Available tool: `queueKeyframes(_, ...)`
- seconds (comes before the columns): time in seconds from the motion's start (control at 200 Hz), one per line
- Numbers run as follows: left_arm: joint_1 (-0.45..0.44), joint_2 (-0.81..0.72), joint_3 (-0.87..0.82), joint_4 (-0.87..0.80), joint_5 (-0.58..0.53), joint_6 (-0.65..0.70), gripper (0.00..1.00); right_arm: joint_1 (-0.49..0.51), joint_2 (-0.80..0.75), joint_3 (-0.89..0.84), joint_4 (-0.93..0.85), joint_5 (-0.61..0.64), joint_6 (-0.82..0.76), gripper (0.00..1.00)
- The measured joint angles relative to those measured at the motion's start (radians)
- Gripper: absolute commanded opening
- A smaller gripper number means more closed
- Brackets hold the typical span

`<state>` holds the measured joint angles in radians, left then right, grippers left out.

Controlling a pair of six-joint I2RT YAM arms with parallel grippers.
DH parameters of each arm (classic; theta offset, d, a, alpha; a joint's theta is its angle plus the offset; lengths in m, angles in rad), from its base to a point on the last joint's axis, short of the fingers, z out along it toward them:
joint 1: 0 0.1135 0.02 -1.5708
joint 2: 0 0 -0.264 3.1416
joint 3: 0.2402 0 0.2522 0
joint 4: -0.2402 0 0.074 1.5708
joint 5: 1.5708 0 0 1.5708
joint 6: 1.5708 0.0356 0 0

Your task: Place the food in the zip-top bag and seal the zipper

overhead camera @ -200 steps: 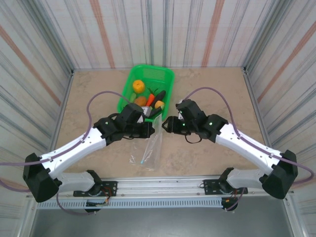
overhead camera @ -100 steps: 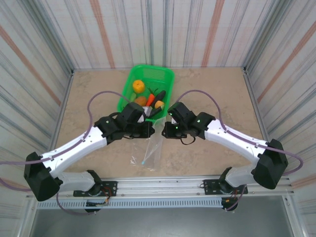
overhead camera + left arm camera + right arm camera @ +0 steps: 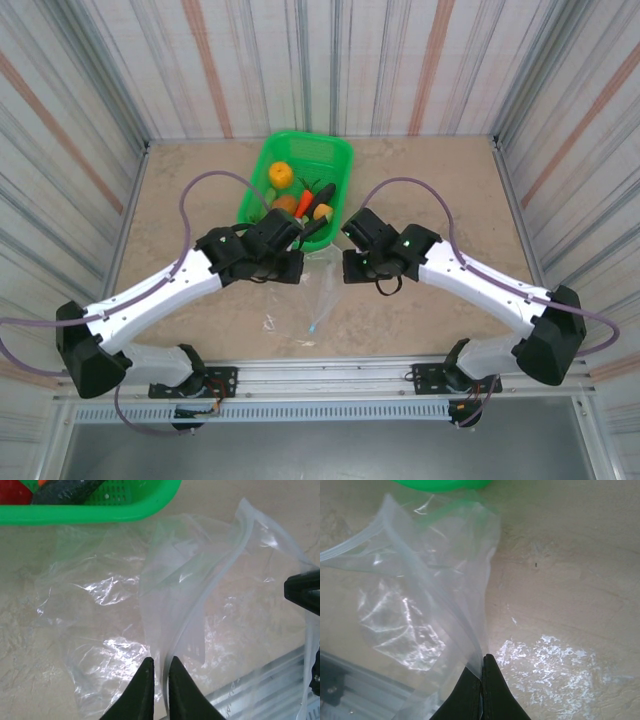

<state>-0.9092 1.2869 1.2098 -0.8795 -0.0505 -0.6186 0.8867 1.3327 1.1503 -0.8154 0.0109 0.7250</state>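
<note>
- Two hands are engaged on one zip-top bag (image 3: 322,295), which sits just on the near side of the green basket (image 3: 349,160). Its mouth edge is lifted off the surface (image 3: 450,190) and its body trails away from the basket.
- Left hand (image 3: 157,662): fingers almost together, with a thin slit between them and the bag's rim caught in that slit. Judged a light pinch.
- Right hand (image 3: 482,661): fingers pressed fully together on the bag's other lip.
- Zipper strip (image 3: 225,575): unsealed. It arcs from the left hand up toward the basket, so the mouth stands partly parted.
- Toy food: all in the basket, including the orange (image 3: 281,175), carrot (image 3: 304,203) and eggplant (image 3: 325,195). Nothing is seen inside the bag.
- Step in hand, as judged: spreading the mouth and holding it open beside the basket.
- Recommended practice:
  - Draw the two lips apart evenly, parallel to the basket's near wall.
  - Keep each grip on the stiffer strip, since the thin film would likely stretch or slide out.
  - Keep the opening turned toward the basket so each piece has a short way to go.
- Risk noted: the left pinch looks shallow, and crinkly film may slip free if pulled sharply.
</note>
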Motion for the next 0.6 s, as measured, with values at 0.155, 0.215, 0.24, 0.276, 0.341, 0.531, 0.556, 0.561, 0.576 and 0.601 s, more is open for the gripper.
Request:
queueKeyframes(0.155,0.000,0.000,-0.015,0.001,0.042,-0.013,0.23,0.026,-0.008,0.012,0.005,0.016,0.005,0.01)
queueKeyframes(0.215,0.000,-0.001,-0.023,0.002,0.053,-0.018,0.24,0.031,-0.010,0.012,0.006,0.019,0.007,0.01)
queueKeyframes(0.24,0.000,-0.002,-0.027,0.003,0.059,-0.021,0.25,0.031,-0.010,0.012,0.006,0.020,0.008,0.01)
queueKeyframes(0.276,-0.001,-0.003,-0.032,0.002,0.066,-0.026,0.25,0.031,-0.011,0.012,0.007,0.020,0.008,0.01)
queueKeyframes(0.341,-0.001,-0.007,-0.040,0.006,0.080,-0.034,0.26,0.032,-0.015,0.012,0.012,0.023,0.017,0.01)
queueKeyframes(0.531,-0.008,-0.009,-0.048,0.016,0.097,-0.049,0.27,0.032,-0.027,0.011,0.030,0.031,0.031,0.00)
queueKeyframes(0.556,-0.011,-0.009,-0.049,0.017,0.099,-0.052,0.28,0.032,-0.027,0.011,0.030,0.035,0.032,0.00)
queueKeyframes(0.561,-0.011,-0.009,-0.050,0.017,0.100,-0.052,0.29,0.032,-0.027,0.011,0.030,0.037,0.033,0.00)
queueKeyframes(0.576,-0.013,-0.009,-0.051,0.017,0.102,-0.056,0.30,0.032,-0.027,0.011,0.030,0.039,0.034,0.00)
queueKeyframes(0.601,-0.015,-0.009,-0.053,0.018,0.103,-0.058,0.31,0.032,-0.028,0.010,0.031,0.042,0.034,0.00)
